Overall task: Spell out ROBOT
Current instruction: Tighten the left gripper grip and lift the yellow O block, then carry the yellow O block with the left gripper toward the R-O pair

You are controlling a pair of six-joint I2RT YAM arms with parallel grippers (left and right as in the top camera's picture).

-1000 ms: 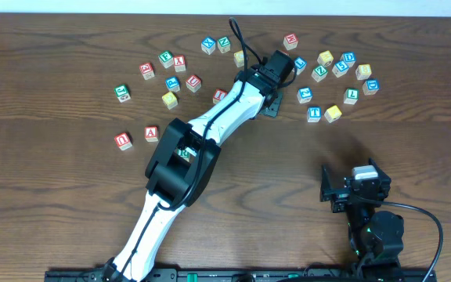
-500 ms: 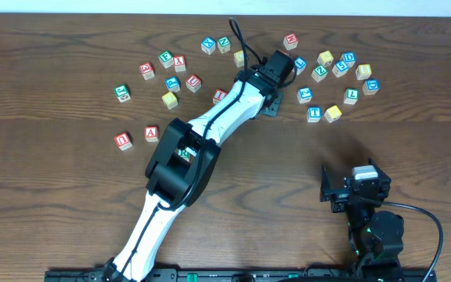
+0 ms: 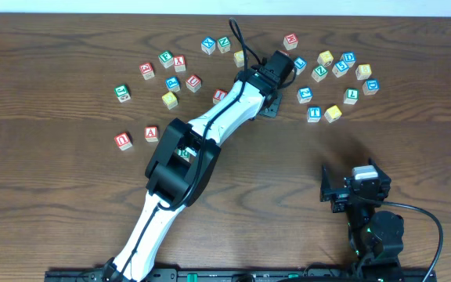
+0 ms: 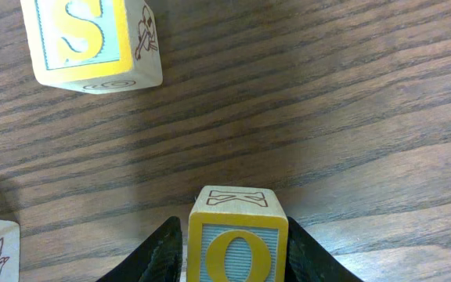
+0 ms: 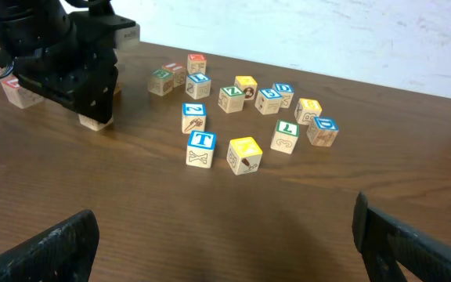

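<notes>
O cube (image 4: 238, 254), one letter for the word ROBOT: small wooden block, yellow O on a yellow-bordered face.

Holder: left tool (image 4: 233, 227). Its two dark fingers stand one on each side of the block, at its left and right faces. From my wrist view I cannot tell whether they are pressing or only just beside the wood. The block's underside is out of view, so I cannot say whether it rests on the worktop (image 4: 343, 102).

Location: far centre of the worktop, under the outstretched left arm.

Handling, my judgement: light, rigid, not fragile. The flat parallel faces suit a two-finger hold. The painted faces look smooth, so a shallow or off-centre hold could let it pivot. Hold the two opposite side faces squarely, at mid-height.

Neighbours: S cube (image 4: 81, 39), well apart at the far left of the wrist view. A corner of another block sits at the near left edge; I cannot read its letter.

Further out: blue T cube (image 5: 202, 141) and a yellow-topped cube (image 5: 245, 150) just beside it, right of the left tool.

Right tool (image 5: 225, 251): fingers wide apart, holding nothing, parked at the near right.
</notes>
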